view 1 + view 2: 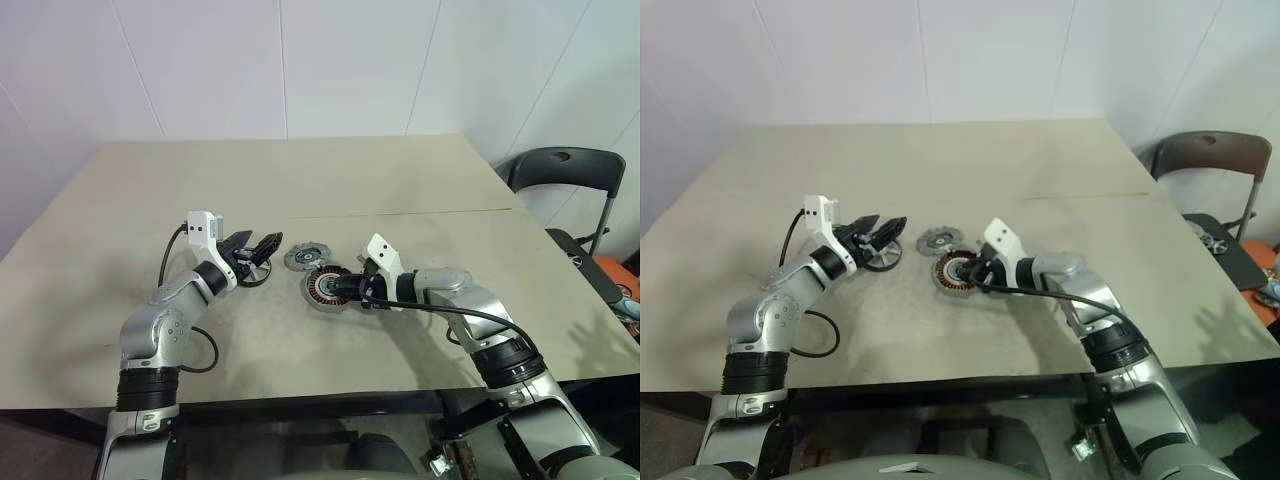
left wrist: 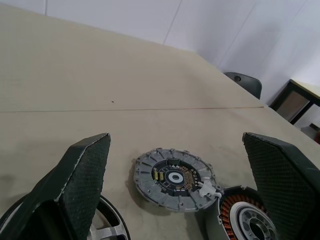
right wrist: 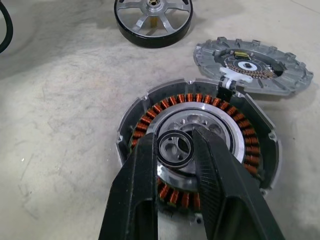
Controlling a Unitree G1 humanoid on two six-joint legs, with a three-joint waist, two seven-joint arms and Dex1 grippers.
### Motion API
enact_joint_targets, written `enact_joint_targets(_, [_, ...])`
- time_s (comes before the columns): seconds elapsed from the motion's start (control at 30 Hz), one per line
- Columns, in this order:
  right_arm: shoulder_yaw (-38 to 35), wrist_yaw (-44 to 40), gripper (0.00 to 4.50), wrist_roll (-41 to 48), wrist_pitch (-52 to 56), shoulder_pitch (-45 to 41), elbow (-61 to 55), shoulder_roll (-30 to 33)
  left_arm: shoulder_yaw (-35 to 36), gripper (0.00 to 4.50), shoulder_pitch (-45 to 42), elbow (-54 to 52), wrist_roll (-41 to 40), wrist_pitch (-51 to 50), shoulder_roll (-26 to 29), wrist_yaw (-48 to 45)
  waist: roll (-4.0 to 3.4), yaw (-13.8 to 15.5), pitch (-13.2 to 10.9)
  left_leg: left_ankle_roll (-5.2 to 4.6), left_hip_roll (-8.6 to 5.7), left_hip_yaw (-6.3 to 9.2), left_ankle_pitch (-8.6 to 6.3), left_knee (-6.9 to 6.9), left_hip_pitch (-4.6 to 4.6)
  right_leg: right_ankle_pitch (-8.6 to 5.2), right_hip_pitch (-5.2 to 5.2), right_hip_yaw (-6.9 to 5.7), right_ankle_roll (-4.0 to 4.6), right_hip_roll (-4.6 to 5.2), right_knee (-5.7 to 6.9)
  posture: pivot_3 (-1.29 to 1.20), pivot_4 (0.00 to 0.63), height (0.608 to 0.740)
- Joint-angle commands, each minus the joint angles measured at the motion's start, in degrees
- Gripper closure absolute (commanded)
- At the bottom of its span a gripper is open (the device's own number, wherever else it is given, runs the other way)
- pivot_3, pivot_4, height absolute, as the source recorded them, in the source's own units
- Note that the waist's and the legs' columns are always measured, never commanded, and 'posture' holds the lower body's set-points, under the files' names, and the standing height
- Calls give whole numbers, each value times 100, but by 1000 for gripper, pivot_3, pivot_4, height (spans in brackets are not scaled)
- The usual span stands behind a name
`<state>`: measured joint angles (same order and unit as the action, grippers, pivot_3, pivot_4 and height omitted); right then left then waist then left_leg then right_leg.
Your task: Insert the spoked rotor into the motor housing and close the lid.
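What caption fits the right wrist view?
Right tool over the housing, with lid and rotor lying beyond.

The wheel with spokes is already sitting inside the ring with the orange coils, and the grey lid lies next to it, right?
Not quite. The wheel with spokes lies on the table, apart from the ring with the orange coils. The right wrist view shows this. The grey lid does lie next to the ring.

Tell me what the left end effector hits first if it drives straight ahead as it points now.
Probably nothing close by: it points almost level and would pass over the flat grey ridged metal lid, lying centred between the open left end effector fingers; depth is unclear.
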<state>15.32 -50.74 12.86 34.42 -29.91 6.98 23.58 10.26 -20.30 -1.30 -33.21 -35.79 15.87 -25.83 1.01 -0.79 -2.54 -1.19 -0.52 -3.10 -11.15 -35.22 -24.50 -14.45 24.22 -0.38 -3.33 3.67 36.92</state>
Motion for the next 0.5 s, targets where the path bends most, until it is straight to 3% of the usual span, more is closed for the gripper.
enact_joint_targets(0.03, [-74, 16, 3853, -33, -148, -250, 72, -81, 20, 0, -67, -181, -16, 60, 28, -29, 0, 0, 0, 0, 0, 0, 0, 0, 0, 0, 0, 0, 0, 0, 0, 0, 0, 740])
enact_joint_targets(0.5, [-17, 29, 3853, -328, -383, -338, 523, -313, -17, 0, -49, -164, 7, 72, -15, -13, 0, -2, 0, 0, 0, 0, 0, 0, 0, 0, 1, 0, 0, 0, 2, 0, 0, 740])
